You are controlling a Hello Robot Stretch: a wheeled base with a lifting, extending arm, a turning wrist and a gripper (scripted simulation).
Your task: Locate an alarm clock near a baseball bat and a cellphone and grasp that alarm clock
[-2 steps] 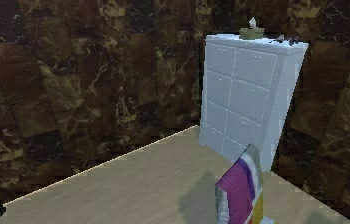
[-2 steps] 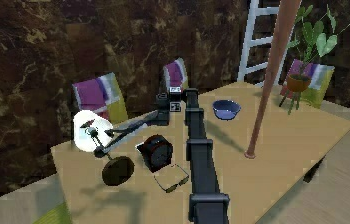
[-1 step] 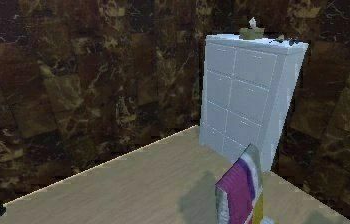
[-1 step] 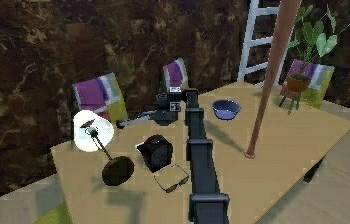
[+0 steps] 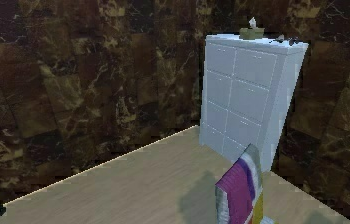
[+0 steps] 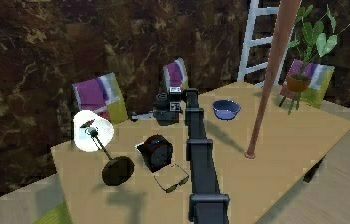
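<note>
**A:** Which way does the alarm clock [image 6: 155,151] lie from the tool [image 6: 148,114]?

**B:** Below it in the arm side view. There is a dark, rounded thing left of middle on the worktop [image 6: 313,140], and I take it for the clock. The tool sits higher up the picture. The clock is toward the bottom edge, just left of the arm [image 6: 203,170].

**A:** Do the neighbours fit?

**B:** Only in part. A pair of eyeglasses lies just beside the clock at its lower right. A tall red-brown baseball bat [image 6: 268,80] stands upright right of middle, well apart from it.

**A:** Does the clock have a long axis?

**B:** None that I can make out. It looks squat.

**A:** And the tool itself?

**B:** I cannot tell whether its fingers are apart or together, or whether it holds anything. A white-shaded lamp [image 6: 89,130] stands near it, to the left.

**A:** So what does the next move need?

**B:** In my judgement the reach lies beyond the clock. The tool would need to come back down the picture before any grasp.
</note>
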